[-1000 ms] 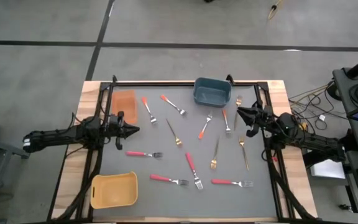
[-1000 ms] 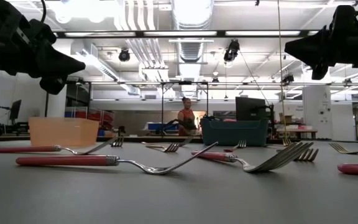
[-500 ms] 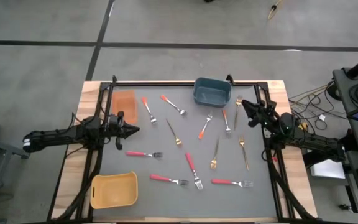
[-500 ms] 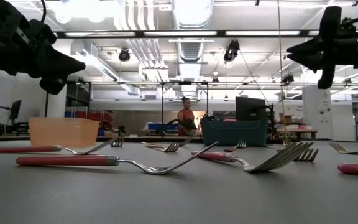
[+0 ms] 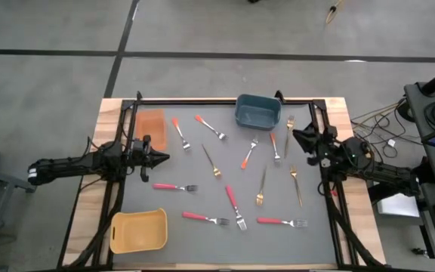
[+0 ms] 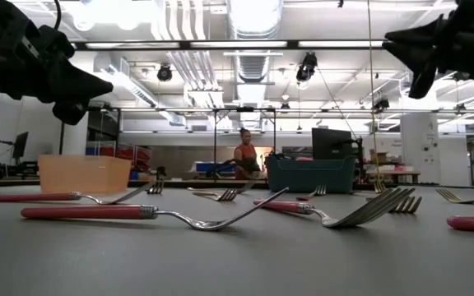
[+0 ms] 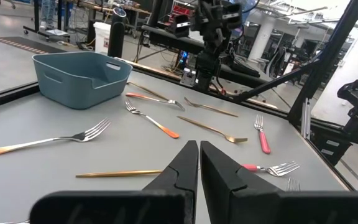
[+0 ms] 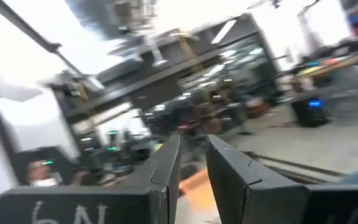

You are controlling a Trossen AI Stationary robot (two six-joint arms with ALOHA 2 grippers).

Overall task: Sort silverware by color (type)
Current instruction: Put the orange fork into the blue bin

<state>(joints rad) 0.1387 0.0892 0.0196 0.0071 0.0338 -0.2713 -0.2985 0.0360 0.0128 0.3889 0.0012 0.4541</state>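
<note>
About a dozen small forks lie flat and scattered on the grey mat. Red-handled ones lie toward the near side [image 5: 174, 187], [image 5: 280, 221]. Orange-handled ones [image 5: 178, 130], [image 5: 246, 156] and thin gold ones [image 5: 211, 162], [image 5: 297, 185] lie farther back. My left gripper [image 5: 165, 158] hovers shut above the mat's left side, over no fork; its wrist view shows the fingers closed [image 7: 199, 163]. My right gripper [image 5: 293, 136] hangs in the air at the mat's right side, above a gold fork [image 5: 288, 132], with a narrow gap between its fingers [image 8: 193, 163]. Neither holds anything.
A blue-grey bin [image 5: 257, 111] stands at the far edge, an orange bin [image 5: 151, 122] at the far left and a yellow bin [image 5: 138, 230] at the near left. A black frame [image 5: 202, 100] borders the mat. A person [image 6: 243, 156] stands in the room beyond.
My right gripper has swung a little toward the far edge and back, turned about its wrist and risen slightly in the low view. My left gripper has kept still. No fork has moved.
</note>
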